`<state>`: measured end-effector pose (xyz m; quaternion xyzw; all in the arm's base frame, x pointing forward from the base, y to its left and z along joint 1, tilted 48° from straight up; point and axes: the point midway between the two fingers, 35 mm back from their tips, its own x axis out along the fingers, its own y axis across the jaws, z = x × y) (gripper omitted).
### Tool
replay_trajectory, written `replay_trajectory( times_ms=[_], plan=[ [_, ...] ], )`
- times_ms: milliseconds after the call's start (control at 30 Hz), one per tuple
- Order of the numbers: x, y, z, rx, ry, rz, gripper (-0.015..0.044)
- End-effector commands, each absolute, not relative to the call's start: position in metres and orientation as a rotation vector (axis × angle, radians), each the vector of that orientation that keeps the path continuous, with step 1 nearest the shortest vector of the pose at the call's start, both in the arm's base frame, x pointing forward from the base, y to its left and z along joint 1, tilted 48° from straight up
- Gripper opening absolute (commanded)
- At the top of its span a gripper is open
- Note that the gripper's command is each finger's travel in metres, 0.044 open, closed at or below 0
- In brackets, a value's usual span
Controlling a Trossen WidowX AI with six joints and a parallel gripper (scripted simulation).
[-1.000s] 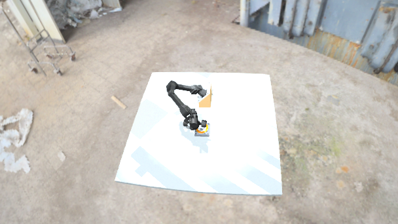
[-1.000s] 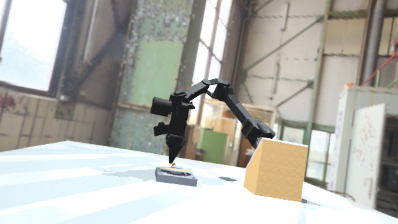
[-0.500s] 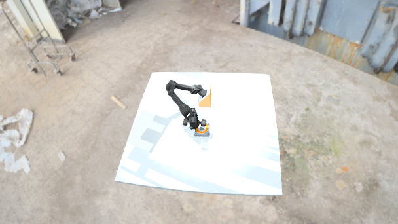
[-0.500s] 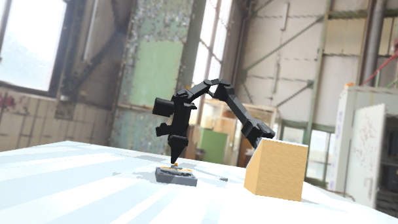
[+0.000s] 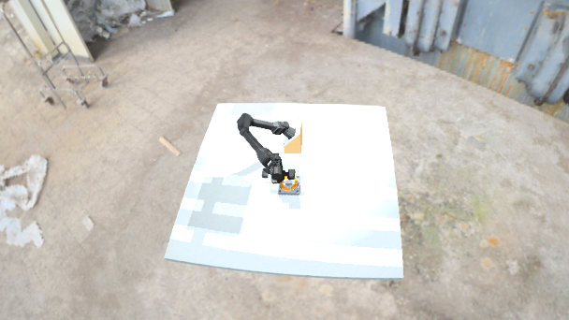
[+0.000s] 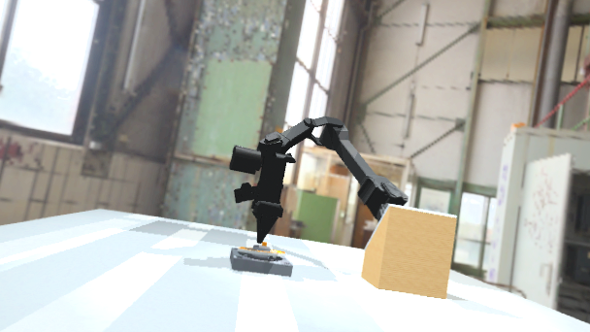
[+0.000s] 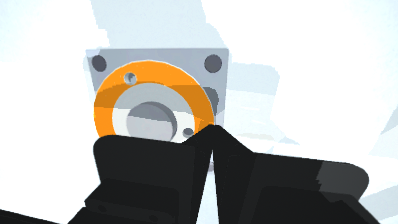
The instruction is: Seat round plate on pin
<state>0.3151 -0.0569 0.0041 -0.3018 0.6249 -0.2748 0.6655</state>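
Note:
The round plate [image 7: 107, 100] [image 5: 288, 187] [image 6: 264, 251] has an orange rim and a white inner ring. It sits over the grey post [image 7: 150, 117] on the square grey base [image 7: 150, 54] [image 5: 291, 192] [image 6: 262, 264]. Two small holes show in the plate, one [image 7: 131, 77] at the far left and one [image 7: 188, 132] close to my fingertips. I cannot make out the pin or the orange tab. My gripper [image 7: 213, 130] [image 6: 262, 239] [image 5: 284, 180] is shut with nothing between the fingers. It points straight down, its tips at the plate's near right rim.
A tan wooden block [image 5: 295, 140] [image 6: 412, 249] stands behind the base, beside the arm's foot. All of this stands on a white and pale blue table top [image 5: 328, 234]. The base has dark corner holes [image 7: 213, 63].

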Motion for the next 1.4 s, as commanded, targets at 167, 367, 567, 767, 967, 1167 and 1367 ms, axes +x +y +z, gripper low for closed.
replay_trajectory(
  times_ms=[167,367,567,767,967,1167,1367],
  plan=[
    [0.303,-0.057,0.001,-0.687,1.427,-0.619,0.0],
    [0.298,-0.057,0.0,-0.687,1.427,-0.619,0.0],
    [0.292,-0.055,-0.001,-0.687,1.427,-0.619,0.0],
    [0.286,-0.054,-0.003,-0.687,1.428,-0.619,0.0],
    [0.28,-0.052,-0.006,-0.687,1.428,-0.619,0.0],
    [0.275,-0.049,-0.009,-0.687,1.428,-0.618,0.0],
    [0.269,-0.044,-0.014,-0.687,1.428,-0.618,0.0]
  ],
)
